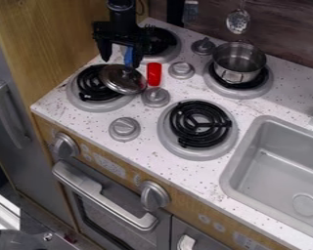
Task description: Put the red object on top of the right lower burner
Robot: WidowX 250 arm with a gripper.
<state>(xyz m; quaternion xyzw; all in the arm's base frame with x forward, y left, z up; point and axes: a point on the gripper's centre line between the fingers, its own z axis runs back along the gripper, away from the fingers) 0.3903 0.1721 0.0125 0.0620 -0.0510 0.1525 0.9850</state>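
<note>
The black gripper (pixel 121 62) hangs over the upper left part of the stove, its two fingers spread apart. A small red object (pixel 154 74) stands on the white speckled stovetop (pixel 179 90), to the right of the gripper and between two grey knobs, close to the edge of the pot lid. The right lower burner (pixel 199 124), a black coil in a grey ring, has nothing on it and lies below and to the right of the red object.
A lid (pixel 122 78) rests on the lower left burner (pixel 90 87). Something blue (pixel 128 55) shows beside the gripper's right finger. A metal pot (pixel 238 62) stands on the upper right burner. Grey knobs (pixel 156 96) rise between burners; the sink (pixel 283 166) is at right.
</note>
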